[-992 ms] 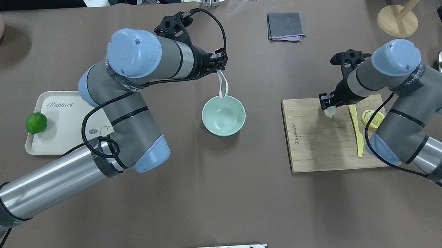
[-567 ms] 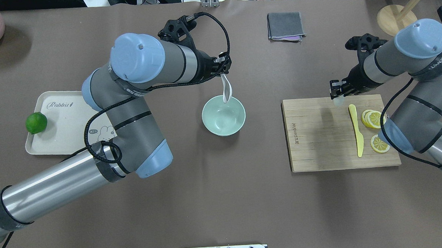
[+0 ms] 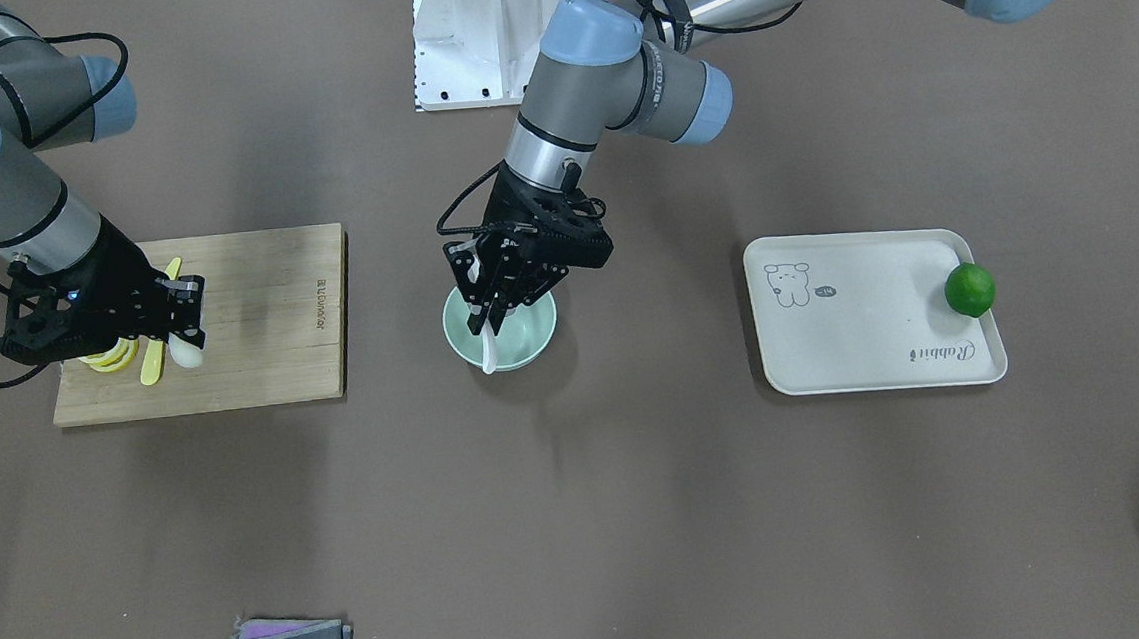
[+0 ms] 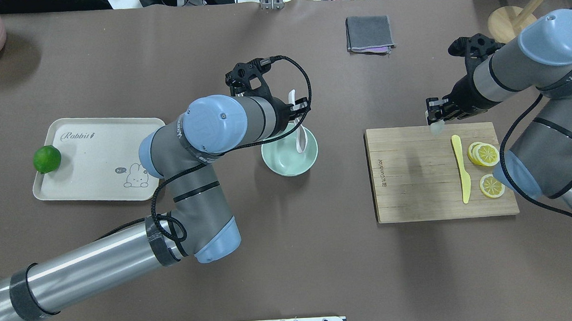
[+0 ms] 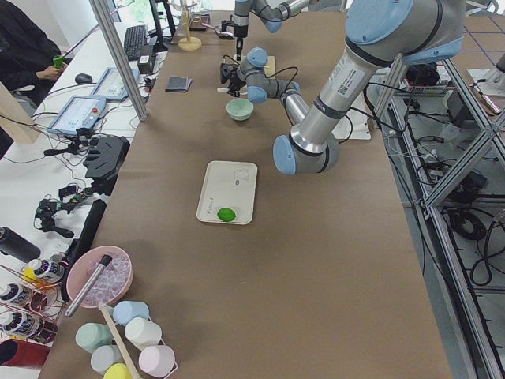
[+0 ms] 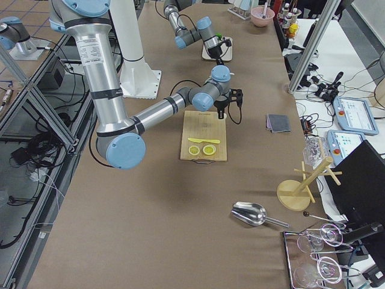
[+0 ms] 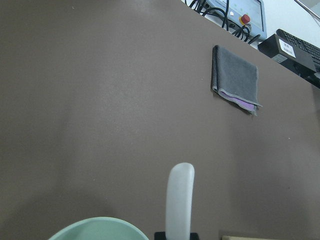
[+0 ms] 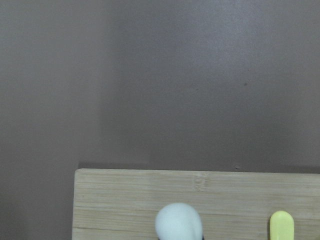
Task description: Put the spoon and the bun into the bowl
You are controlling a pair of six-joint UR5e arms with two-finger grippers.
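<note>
Left hand (image 4: pixel 297 114) gripping spoon (image 4: pixel 300 139), above bowl (image 4: pixel 280 164)

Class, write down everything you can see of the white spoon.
The spoon is small, white and glossy, like ceramic or plastic, with a short curved handle and a deep oval scoop. The left pincer grips it partway along the handle, and holds it roughly level above the mint-green bowl. The scoop does not touch the bowl.

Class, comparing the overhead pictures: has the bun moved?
Yes. In the right gripper, the bun has moved away from the robot, to the cutting board's far edge.
</note>
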